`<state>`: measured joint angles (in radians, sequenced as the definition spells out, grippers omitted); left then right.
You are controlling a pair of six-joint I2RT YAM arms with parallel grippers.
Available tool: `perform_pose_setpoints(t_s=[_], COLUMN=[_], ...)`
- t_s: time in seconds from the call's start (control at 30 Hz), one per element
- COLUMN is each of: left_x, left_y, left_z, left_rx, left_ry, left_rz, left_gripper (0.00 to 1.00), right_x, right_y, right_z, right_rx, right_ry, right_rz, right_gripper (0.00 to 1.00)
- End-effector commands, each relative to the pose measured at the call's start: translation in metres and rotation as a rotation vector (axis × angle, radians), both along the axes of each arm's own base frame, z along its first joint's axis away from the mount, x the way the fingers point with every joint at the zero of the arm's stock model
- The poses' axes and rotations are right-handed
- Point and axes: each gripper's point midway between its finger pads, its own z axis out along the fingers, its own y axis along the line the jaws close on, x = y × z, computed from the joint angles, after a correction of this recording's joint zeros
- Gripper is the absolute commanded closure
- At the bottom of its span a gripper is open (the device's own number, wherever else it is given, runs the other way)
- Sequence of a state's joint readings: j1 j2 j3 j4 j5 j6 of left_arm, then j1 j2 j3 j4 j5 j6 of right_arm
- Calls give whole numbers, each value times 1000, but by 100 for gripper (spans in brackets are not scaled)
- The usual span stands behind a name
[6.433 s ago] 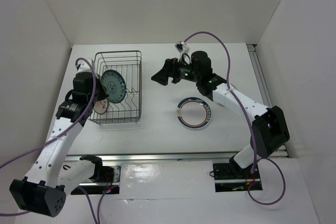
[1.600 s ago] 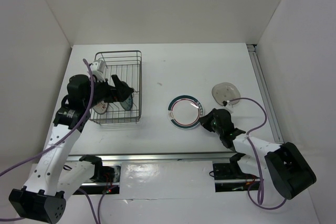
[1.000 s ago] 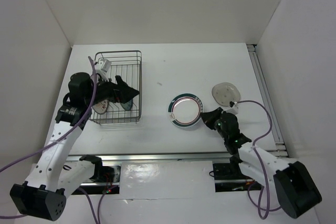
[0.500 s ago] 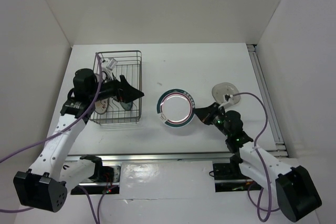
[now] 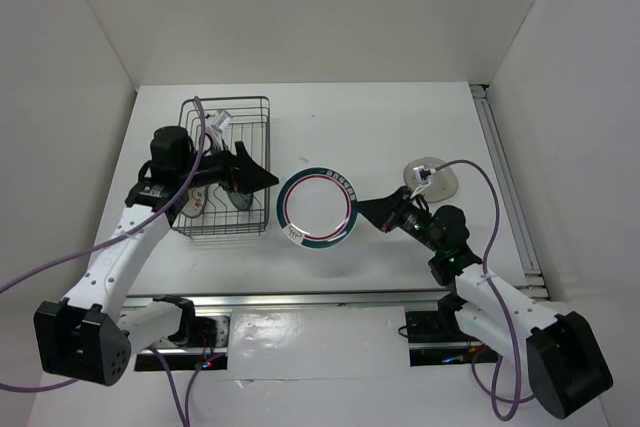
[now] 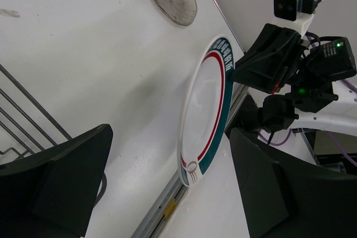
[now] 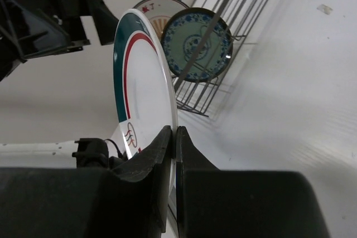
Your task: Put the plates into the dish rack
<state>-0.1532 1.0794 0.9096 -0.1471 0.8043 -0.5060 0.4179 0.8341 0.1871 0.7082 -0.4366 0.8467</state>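
Top external: the ringed plate (image 5: 318,207) is off the surface (image 5: 330,117) and roughly level, pinched at its right rim by the right end effector (image 5: 368,214). A few seconds back it lay flat, right of the dish rack (image 5: 225,101). Over the last second we've carried it left, and it now hangs just right of the rack's near-right corner, beside it rather than over it.

Right wrist confirms the grip: jaws narrow, one finger on each face of the rim, nothing else supporting the plate.

The left end effector (image 5: 258,173) has swung out of the rack and points right at the plate, fingers wide, holding nothing. In the left wrist view the plate sits edge-on ahead of the gap, near but not yet between the fingers.

Rack status: the teal patterned plate (image 7: 199,44) and the orange-centred white plate (image 5: 192,205) stand in the near half. The greyish plate (image 5: 432,179) lies flat on the surface at the right, beyond the right arm.

Our read:
- Two plates are loaded, one is in transit and one is untouched.
- This looks like a handover setup, since the rack is on the left arm's side.
- The left should close on the free left rim before the right lets go.
- A rim-only pinch may let the plate pivot, so we'd keep motion slow.
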Motion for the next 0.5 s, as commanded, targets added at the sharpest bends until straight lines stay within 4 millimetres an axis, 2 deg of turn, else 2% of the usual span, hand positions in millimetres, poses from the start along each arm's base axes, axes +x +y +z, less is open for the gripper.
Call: perform_pose_setpoints(t_s=[0.0,0.27,0.37,0.4,0.47], left_x=[-3,-8,-12,-12,-16], left_y=[-7,-16,-17,-17,-21], left_z=[7,5,8,8,7], left_rx=[-34,-46,-56,-56,-64], left_ry=[-25,-13,-20,-20,-10], left_rz=[-58,-111,-137,-137,-168], left_gripper=[0,4,11,14,17], right_x=[-5,2,5,3,4], right_y=[10,25,33,35,40], right_z=[61,80,82,89,87], right_rx=[86,113,122,135,137], right_ry=[-190,-233,-223,-248,-230], right_rz=[57,88,99,109,122], right_gripper=[100,100,100,100,100])
